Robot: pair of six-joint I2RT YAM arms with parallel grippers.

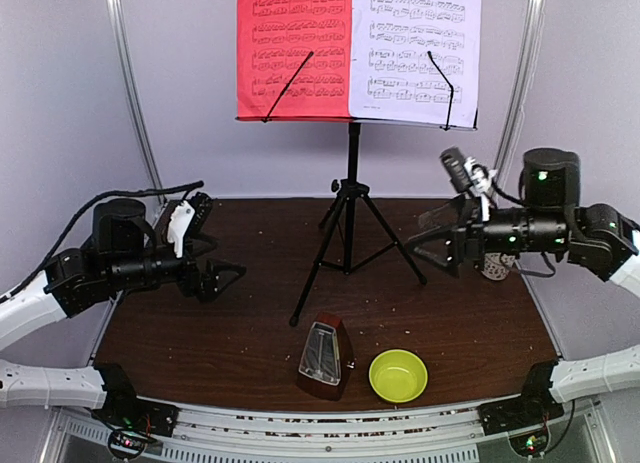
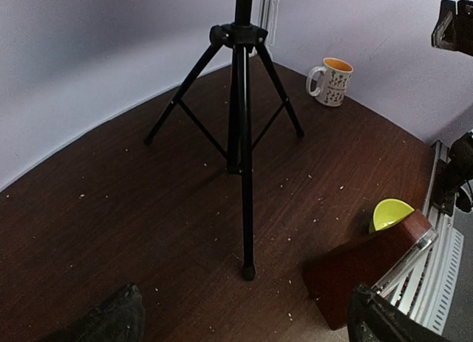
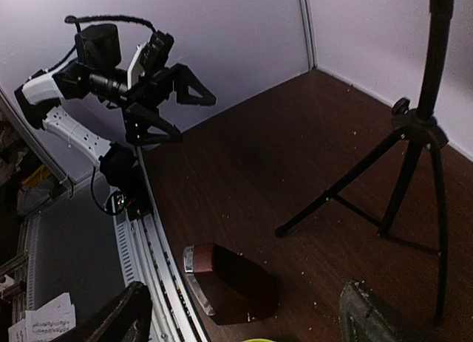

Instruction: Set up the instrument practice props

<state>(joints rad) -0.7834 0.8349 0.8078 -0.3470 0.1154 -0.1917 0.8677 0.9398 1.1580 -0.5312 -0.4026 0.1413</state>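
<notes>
The black music stand (image 1: 350, 223) stands on its tripod at the back middle of the table. On its desk a red music sheet (image 1: 293, 48) sits on the left and a white music sheet (image 1: 415, 48) on the right, each under a thin black retaining arm. The brown pyramid metronome (image 1: 325, 358) stands upright near the front edge. My left gripper (image 1: 225, 281) hovers open left of the stand with nothing in it. My right gripper (image 1: 425, 233) hovers open right of the stand, also with nothing in it. The left wrist view shows the tripod legs (image 2: 240, 98) and the metronome (image 2: 362, 257).
A yellow-green bowl (image 1: 398, 375) sits just right of the metronome at the front. A patterned white mug (image 2: 330, 81) stands at the back right, mostly behind my right arm in the top view. White crumbs speckle the dark wooden table (image 1: 200, 333). Pale walls close in the back and sides.
</notes>
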